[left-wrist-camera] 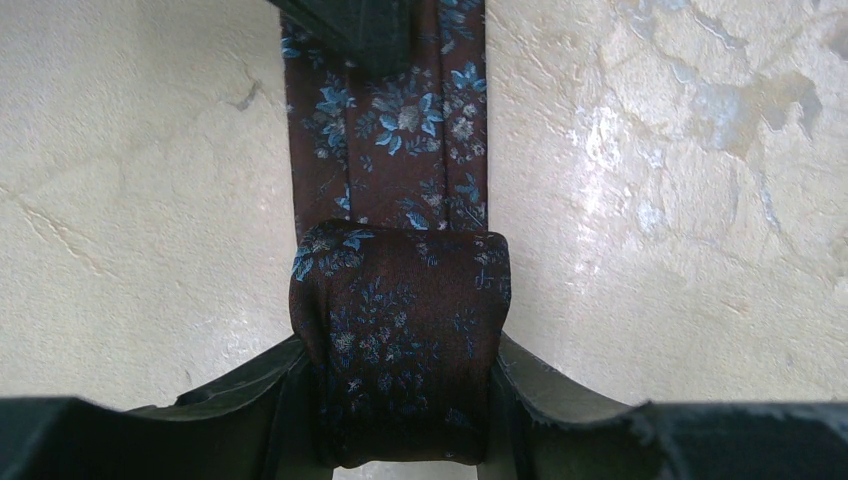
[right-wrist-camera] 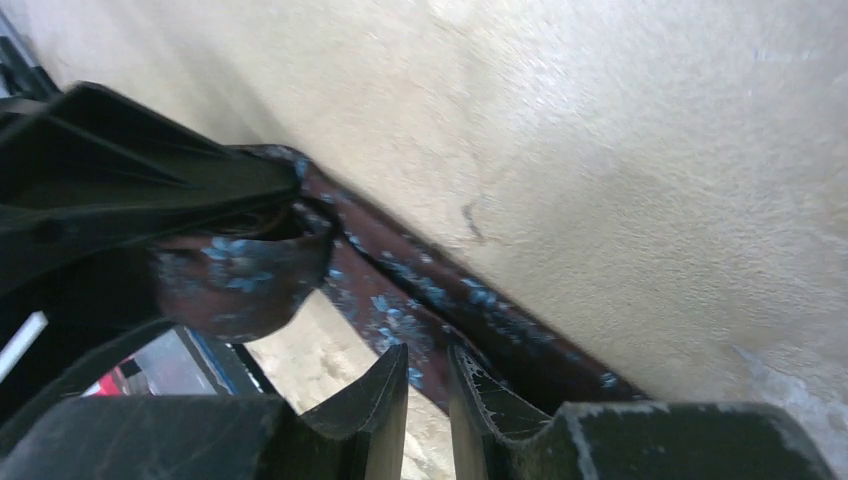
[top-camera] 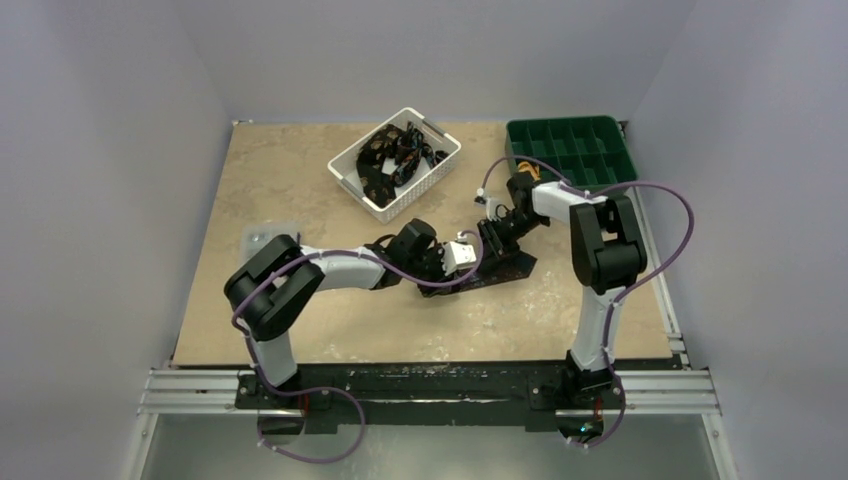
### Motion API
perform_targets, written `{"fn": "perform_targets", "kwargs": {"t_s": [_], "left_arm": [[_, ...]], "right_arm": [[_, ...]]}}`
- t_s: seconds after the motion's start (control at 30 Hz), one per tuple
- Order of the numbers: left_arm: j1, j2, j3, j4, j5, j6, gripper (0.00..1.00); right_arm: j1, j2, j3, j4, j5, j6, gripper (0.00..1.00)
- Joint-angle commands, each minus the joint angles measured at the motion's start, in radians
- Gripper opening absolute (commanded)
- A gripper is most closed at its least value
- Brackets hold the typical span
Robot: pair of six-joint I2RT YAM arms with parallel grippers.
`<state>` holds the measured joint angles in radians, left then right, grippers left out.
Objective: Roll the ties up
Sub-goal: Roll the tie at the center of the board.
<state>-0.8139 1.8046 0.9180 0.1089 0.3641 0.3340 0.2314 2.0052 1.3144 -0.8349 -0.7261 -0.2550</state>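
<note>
The tan table point(top-camera: 312, 333) fills the middle of the top view. A white basket point(top-camera: 385, 210) at upper centre holds a dark heap, apparently more ties point(top-camera: 400, 155) waiting their turn. A green compartment tray point(top-camera: 520, 130) at upper right probably stands ready for finished rolls.

Both arms reach in to the centre of that view, where one tie point(top-camera: 505, 268) lies on the table. In the left wrist view it runs up the middle of the frame, with its flat strip point(left-wrist-camera: 385, 130) above and its rolled end point(left-wrist-camera: 400, 320) below.

The left gripper point(left-wrist-camera: 400, 345) is clamped on that rolled end, one finger on each flank. This likely keeps the coil from springing loose.

The right gripper point(right-wrist-camera: 428, 355) hangs over the flat strip at lower centre of its own view. Its jaws are only a narrow slit apart with nothing between them. It seems placed to pin or steady the strip so the roll can advance straight.
</note>
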Motion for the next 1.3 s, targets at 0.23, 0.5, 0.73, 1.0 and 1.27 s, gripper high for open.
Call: {"fn": "perform_targets", "kwargs": {"t_s": [0.23,0.5,0.73,1.0,1.27], "left_arm": [[0.004,-0.064,-0.035,-0.220,-0.002,0.088,0.25],[0.004,0.009,0.048,-0.333,-0.013,0.097,0.30],[0.004,0.023,0.050,-0.338,-0.017,0.086,0.32],[0.002,0.040,0.056,-0.336,-0.039,0.046,0.34],[-0.002,0.046,0.046,-0.308,-0.053,0.042,0.36]], "right_arm": [[0.000,0.022,-0.079,0.032,0.129,0.007,0.21],[0.014,-0.089,-0.049,0.021,-0.185,0.020,0.36],[0.048,-0.107,-0.078,0.112,-0.332,0.129,0.53],[0.102,-0.123,-0.165,0.211,-0.346,0.198,0.65],[0.130,-0.066,-0.150,0.270,-0.306,0.198,0.50]]}}
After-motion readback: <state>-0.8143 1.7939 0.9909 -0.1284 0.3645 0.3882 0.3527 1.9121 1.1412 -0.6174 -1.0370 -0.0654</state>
